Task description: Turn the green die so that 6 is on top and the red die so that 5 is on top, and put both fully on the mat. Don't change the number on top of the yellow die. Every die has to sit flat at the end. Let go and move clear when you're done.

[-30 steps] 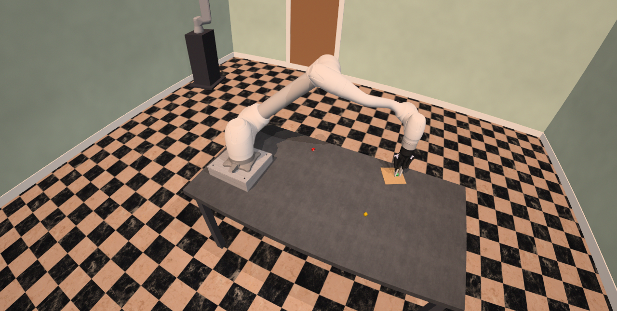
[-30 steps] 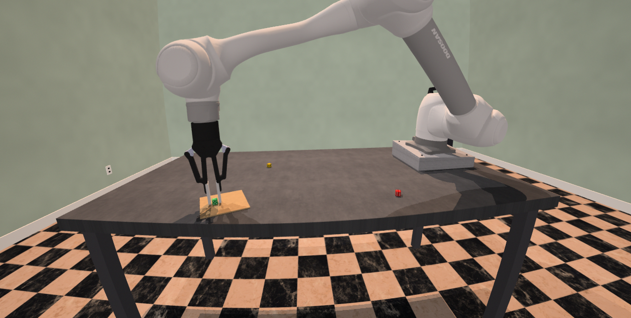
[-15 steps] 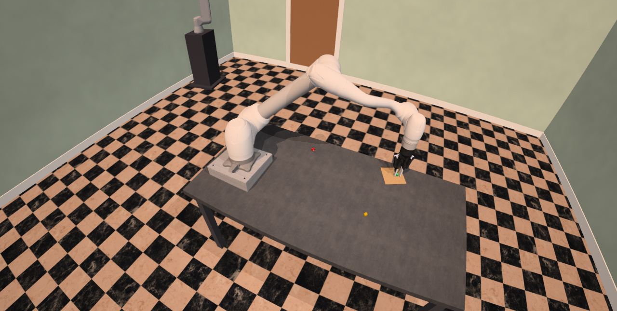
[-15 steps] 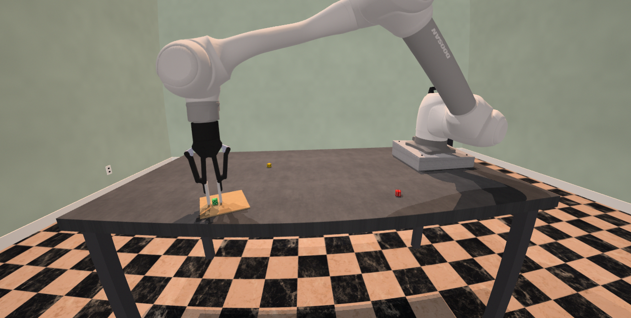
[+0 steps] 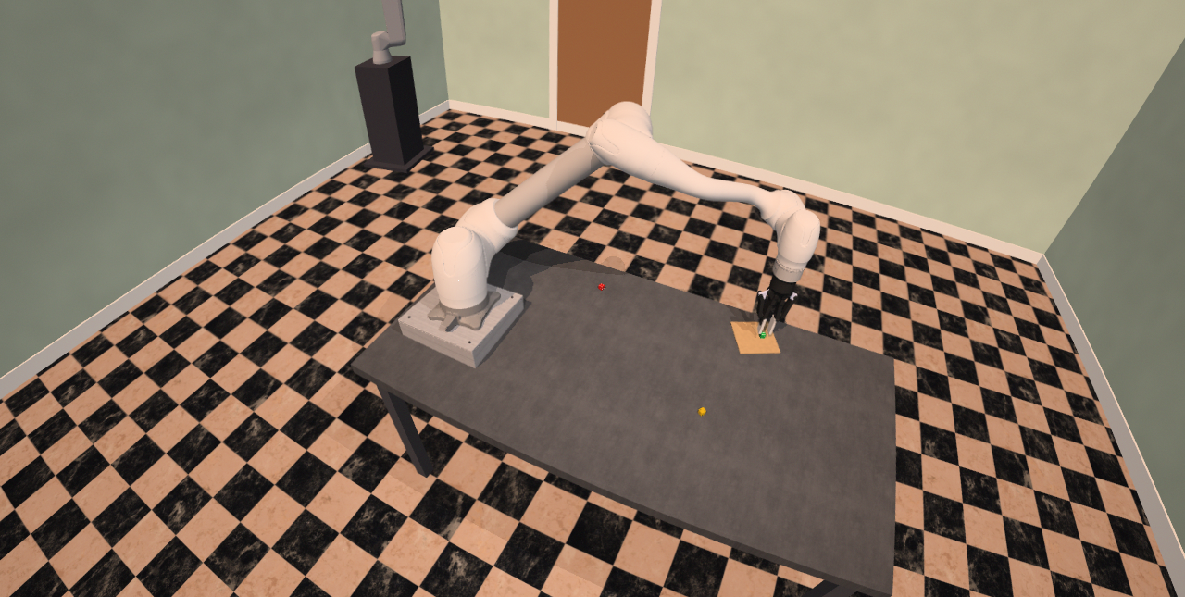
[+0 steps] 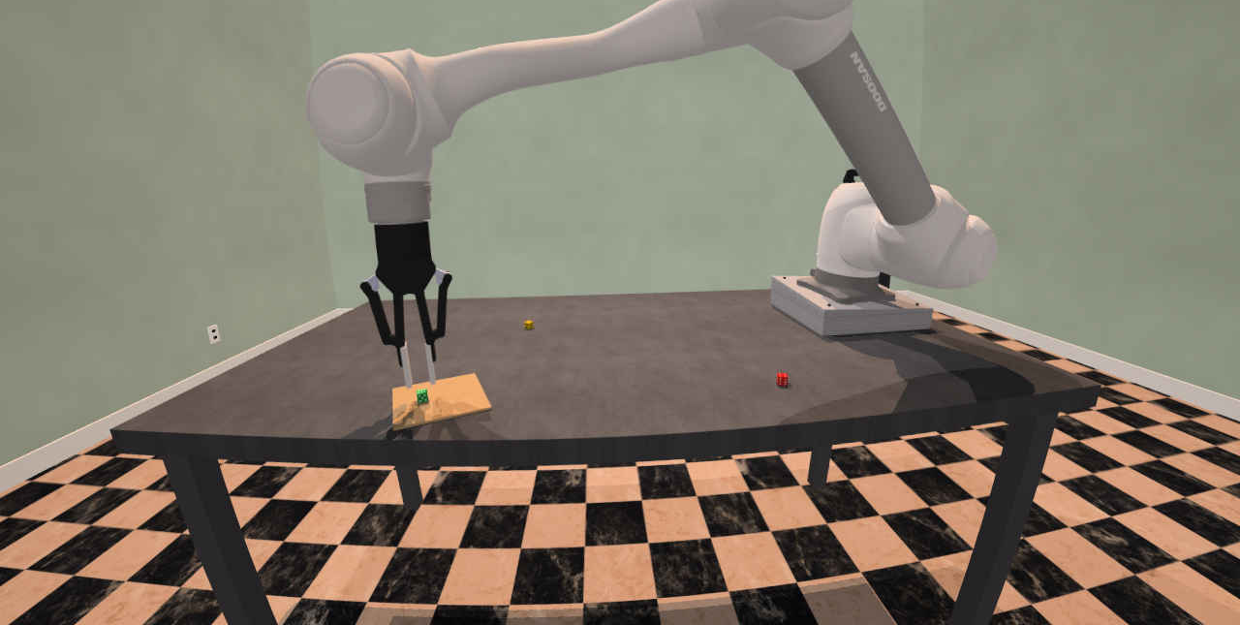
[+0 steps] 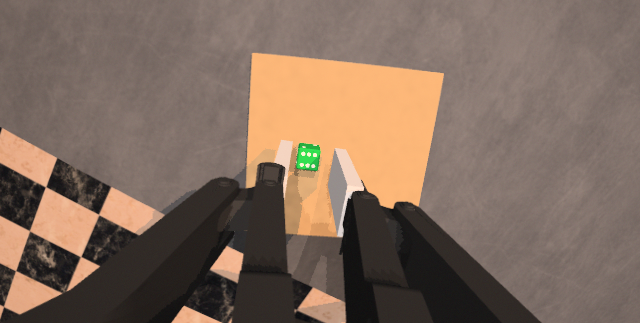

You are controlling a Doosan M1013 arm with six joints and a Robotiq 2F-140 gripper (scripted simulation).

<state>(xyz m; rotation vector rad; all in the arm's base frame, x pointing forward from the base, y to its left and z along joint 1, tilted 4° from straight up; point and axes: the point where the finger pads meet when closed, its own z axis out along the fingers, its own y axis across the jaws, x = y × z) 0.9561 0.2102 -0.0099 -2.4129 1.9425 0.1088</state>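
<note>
Green die [image 5: 762,335] [image 6: 421,395] [image 7: 308,157]: a small glossy cube with white pips, resting flat on the mat [image 5: 748,342] [image 6: 463,400] [image 7: 350,103], wholly inside its border, six pips uppermost. The mat is a thin, pale orange four-sided sheet, set near a long edge of the table [image 5: 629,378] [image 6: 606,360] [image 7: 150,38].

Claw [image 5: 766,333] [image 6: 420,384] [image 7: 310,163]: black linkages ending in flat, pale pads [image 6: 430,365] [image 7: 338,183]. It is released, pointing down with a pad on either side of the green die and a visible gap at each (the wrist view shows this best).

Red die [image 5: 601,287] [image 6: 782,379]: off the mat, well apart from it, on the same long side of the table, nearer the base [image 5: 472,349] [image 6: 832,322]. From where I stand, a side face shows six pips; its top number is too small to read.

Yellow die [image 5: 702,411] [image 6: 529,325]: also off the mat, farther in from that edge; its top number is unreadable.

Surroundings: the table is dark grey and faintly mottled, and the smooth white arm [image 5: 663,162] [image 6: 554,61] arches high above it. The floor [image 6: 563,516] [image 7: 65,208] is chequered in black marble and peach; the walls [image 5: 829,38] [image 6: 606,101] are muted green, with a brown door [image 5: 604,21].
</note>
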